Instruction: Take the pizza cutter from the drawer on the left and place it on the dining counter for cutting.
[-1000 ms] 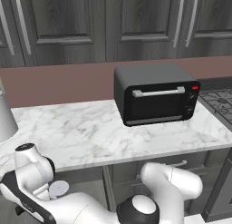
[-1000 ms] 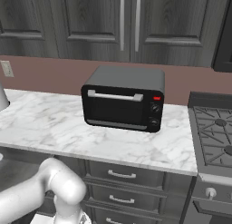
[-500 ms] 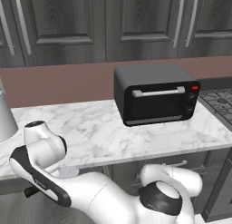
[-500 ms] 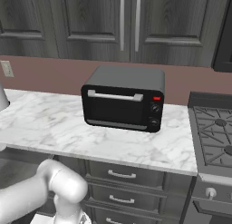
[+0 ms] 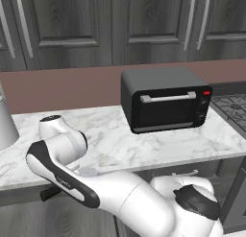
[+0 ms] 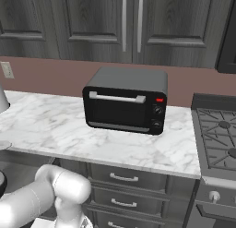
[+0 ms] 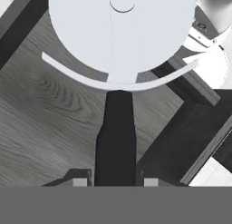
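In the hand view my gripper (image 7: pixel 115 181) is shut on the pizza cutter (image 7: pixel 116 141). Its black handle runs up between the two fingertips (image 7: pixel 80 181), and its round silvery wheel spreads across the top of that view. Under the cutter lies grey wood-grain (image 7: pixel 41 109) bordered by dark walls. I cannot tell whether that is the drawer's floor or the room's floor. An open dark box (image 7: pixel 190 132) to the right may be the drawer. In the left base view the white arm (image 5: pixel 62 149) bends over the counter's front edge at the left. The dining counter is out of view.
A black toaster oven (image 5: pixel 166 99) stands on the white marble counter (image 5: pixel 115 145) backed by dark wall cabinets. A stove (image 6: pixel 221 135) adjoins the counter on the right. Closed drawers (image 6: pixel 124 178) sit under the counter. A grey vessel (image 5: pixel 6 123) stands at the far left.
The arm's elbow has risen and swung right above the counter's front edge in the left base view. The oven and counter have not moved.
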